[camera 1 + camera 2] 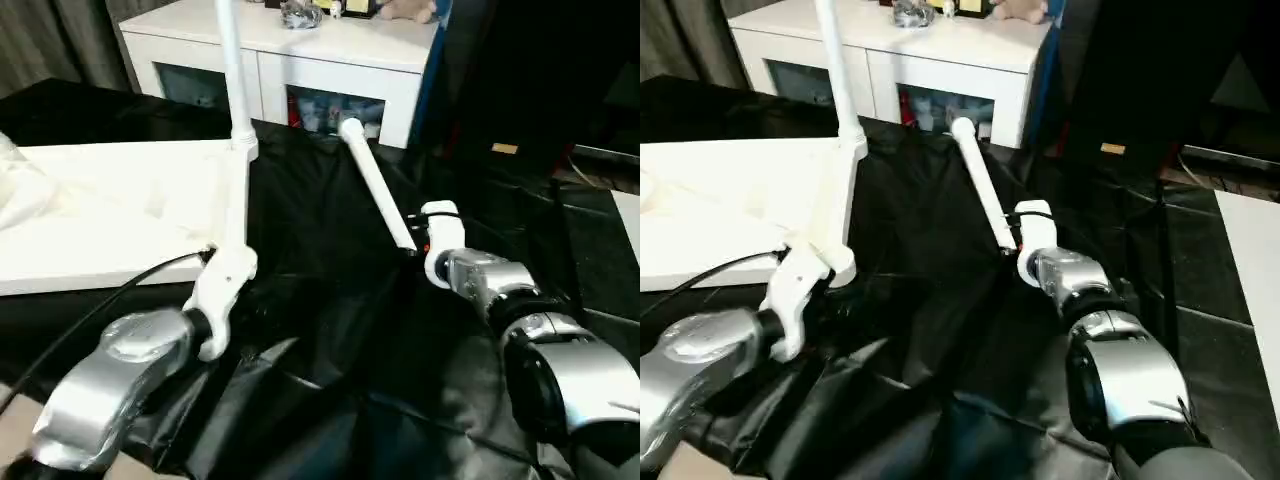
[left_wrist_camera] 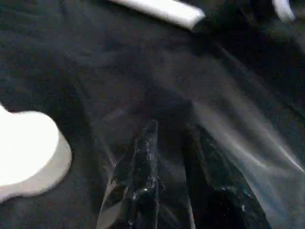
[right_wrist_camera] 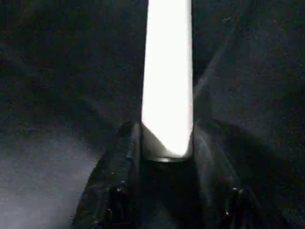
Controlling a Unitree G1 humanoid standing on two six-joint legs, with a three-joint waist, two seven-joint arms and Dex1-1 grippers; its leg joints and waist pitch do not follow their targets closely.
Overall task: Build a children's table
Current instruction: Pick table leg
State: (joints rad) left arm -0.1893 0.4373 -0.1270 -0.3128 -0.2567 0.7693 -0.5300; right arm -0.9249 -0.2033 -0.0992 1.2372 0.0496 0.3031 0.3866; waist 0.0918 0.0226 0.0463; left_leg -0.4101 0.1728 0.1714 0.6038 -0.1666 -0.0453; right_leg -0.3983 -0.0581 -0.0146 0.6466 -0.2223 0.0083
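The children's table lies upside down at the left, its white top (image 1: 110,210) on the black sheet, one white leg (image 1: 232,70) standing upright at its far right corner. A second, loose leg (image 1: 375,185) lies slanted on the sheet in the middle. My right gripper (image 3: 167,138) is at this leg's near end, its black fingers (image 3: 128,157) pressed against both sides of it. My left gripper (image 2: 171,129) hovers low over the sheet just off the top's near right corner (image 2: 28,152). Its fingers stand a little apart with nothing between them.
A white cabinet (image 1: 330,50) with dark glass doors stands behind, small objects on top. The wrinkled black sheet (image 1: 320,330) covers the work surface. A black cable (image 1: 120,290) runs from my left forearm across the table top's near edge. Dark furniture stands at the right.
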